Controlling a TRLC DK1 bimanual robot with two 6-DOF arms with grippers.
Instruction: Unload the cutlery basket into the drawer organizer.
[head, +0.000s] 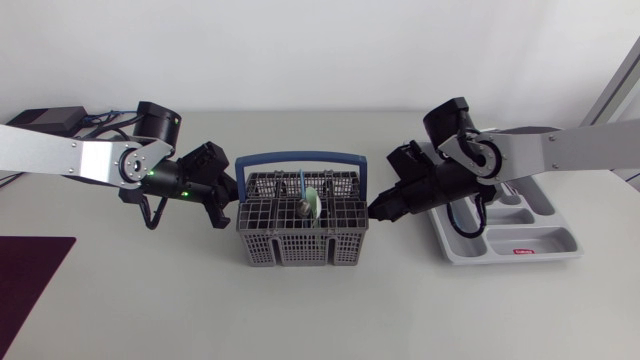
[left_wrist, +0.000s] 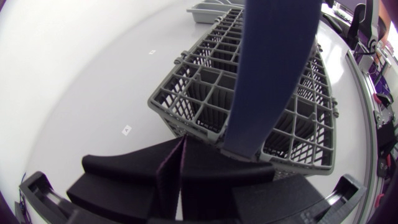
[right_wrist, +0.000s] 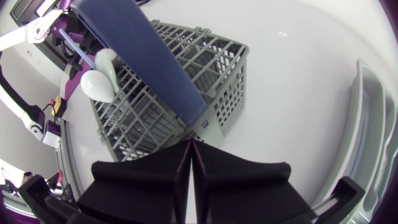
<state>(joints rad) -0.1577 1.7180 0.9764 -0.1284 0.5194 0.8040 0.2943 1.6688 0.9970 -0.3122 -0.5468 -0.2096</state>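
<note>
The cutlery basket (head: 303, 232) sits on the tabletop (head: 150, 300), a pale green spoon (head: 313, 202) standing in its middle cells. The left pincer (head: 224, 208) and right pincer (head: 377, 210) flank its two ends, both clenched on nothing — probably poised to steady it. The drawer organizer (head: 545, 242) lies beyond its right end.

Left arm (head: 70, 155): extended to the basket's (head: 300, 250) left end.
Left gripper (head: 226, 210): fingers together, empty.
Right arm (head: 570, 148): extended to the basket's right end.
Right gripper (head: 378, 211): fingers together, empty.
</note>
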